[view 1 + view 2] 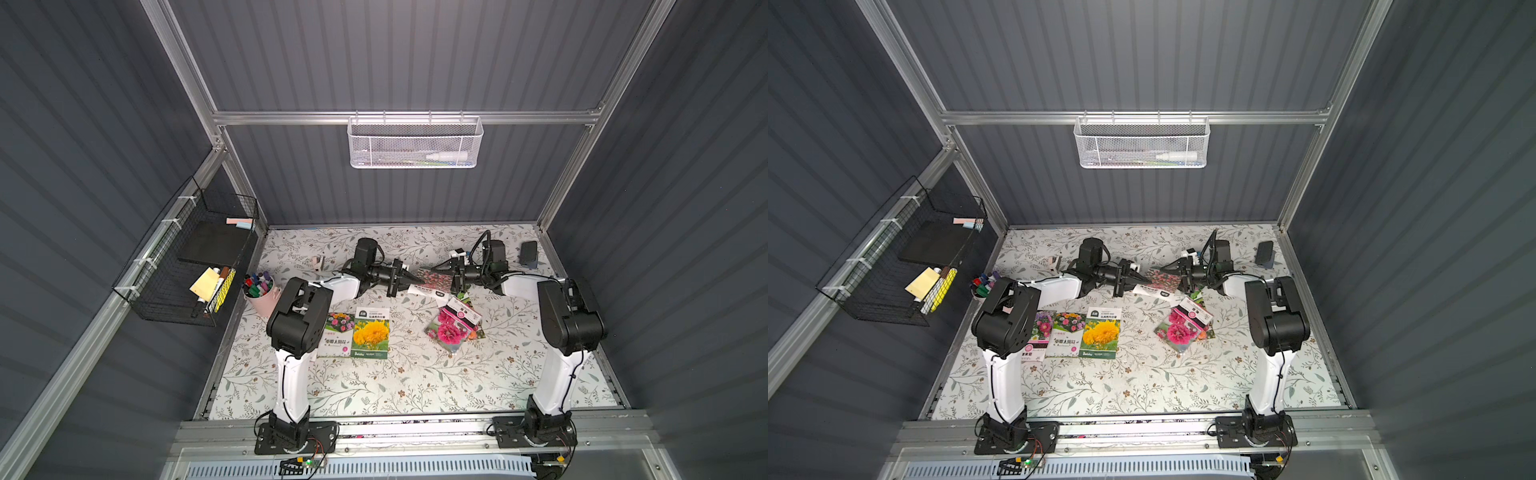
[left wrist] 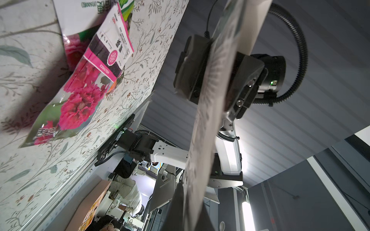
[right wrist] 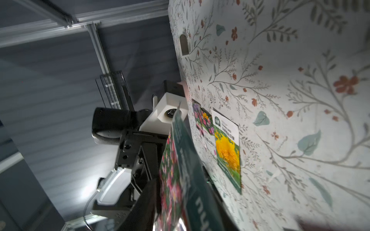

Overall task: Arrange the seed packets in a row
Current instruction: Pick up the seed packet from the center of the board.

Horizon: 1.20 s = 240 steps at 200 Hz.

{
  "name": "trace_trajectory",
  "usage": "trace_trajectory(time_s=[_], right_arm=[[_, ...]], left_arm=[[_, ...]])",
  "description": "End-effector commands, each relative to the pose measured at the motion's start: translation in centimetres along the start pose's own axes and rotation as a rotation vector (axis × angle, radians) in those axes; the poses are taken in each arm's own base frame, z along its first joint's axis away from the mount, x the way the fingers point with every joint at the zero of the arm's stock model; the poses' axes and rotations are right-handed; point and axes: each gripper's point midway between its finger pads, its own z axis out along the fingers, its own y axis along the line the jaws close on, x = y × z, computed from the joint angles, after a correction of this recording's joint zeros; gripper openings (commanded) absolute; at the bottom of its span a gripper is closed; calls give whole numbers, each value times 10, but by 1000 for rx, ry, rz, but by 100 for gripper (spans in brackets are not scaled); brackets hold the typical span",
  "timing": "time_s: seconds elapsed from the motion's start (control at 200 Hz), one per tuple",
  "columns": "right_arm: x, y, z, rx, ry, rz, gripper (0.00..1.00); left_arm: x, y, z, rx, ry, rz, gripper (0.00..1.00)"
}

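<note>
In both top views, left tool (image 1: 417, 279) clamped one end and right tool (image 1: 443, 271) was closing on the other end of a mixed-flower seed packet (image 1: 430, 277) raised over the tabletop (image 1: 415, 382), in the left wrist view, pink-flower packets (image 2: 80, 104) lay overlapped, in the right wrist view, yellow-flower packet (image 3: 228, 152) lay flat.

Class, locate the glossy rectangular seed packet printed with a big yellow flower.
In both top views the yellow-flower packet lies flat on the floral tabletop, left of centre, right beside the mixed-flower packet.
</note>
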Motion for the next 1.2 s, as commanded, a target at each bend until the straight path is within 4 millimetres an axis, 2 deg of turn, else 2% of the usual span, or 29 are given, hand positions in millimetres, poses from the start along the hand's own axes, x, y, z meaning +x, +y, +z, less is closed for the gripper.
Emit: trace_trajectory(time_s=[0.0, 0.01, 0.055, 0.09, 0.145, 0.155, 0.165, 0.175, 0.185, 0.31, 0.425, 0.495, 0.59, 0.625, 0.73, 0.85, 0.935, 1.03, 1.196], right_arm=[[-2, 14, 0, -10, -10, -19, 5], [-2, 13, 0, -6, -13, -20, 0], [-2, 10, 0, 18, -23, -21, 0], [-2, 8, -2, 39, -35, -34, 0], [-2, 5, -5, 79, -60, -52, 0], [-2, 6, -6, 86, -65, -61, 0], [-2, 5, -7, 95, -72, -64, 0], [-1, 5, -7, 103, -75, -71, 0], [-2, 4, -8, 114, -81, -72, 0], [-7, 2, -22, 254, -179, -135, 0], [-21, 5, -40, 359, -324, -195, 0], [-31, 13, -52, 415, -427, -243, 0], [-45, 23, -64, 467, -568, -285, 0], [-49, 26, -66, 480, -615, -292, 0], [-58, 30, -66, 565, -765, -320, 0], [-50, 40, -47, 643, -872, -397, 0], [-43, 43, -35, 702, -939, -440, 0], [-38, 38, -28, 729, -984, -430, 0], [-37, 24, -25, 700, -1009, -366, 0]], left_arm=[[9, -7, -4, 5, 16, 25, 20], [9, -8, -4, 5, 14, 26, 22], [5, -6, -5, 3, -3, 13, 30], [3, -6, -6, 3, -17, 11, 48], [0, -2, -8, -3, -46, -12, 67], [0, -2, -8, -5, -51, 3, 76], [-1, -1, -8, -7, -57, 6, 92], [-1, 0, -9, -9, -64, 6, 98], [-1, 1, -9, -12, -71, 4, 99], [6, 29, -15, -111, -148, -40, 99], [29, 66, -28, -307, -228, -93, 99], [42, 79, -32, -403, -257, -98, 99], [36, 96, -37, -473, -382, -128, 99], [28, 101, -38, -485, -451, -139, 100], [23, 121, -39, -561, -599, -131, 99], [14, 131, -41, -612, -761, -107, 100], [-1, 126, -45, -572, -881, -91, 99], [-9, 118, -49, -547, -960, -39, 99], [-17, 109, -67, -525, -1106, 79, 99]])
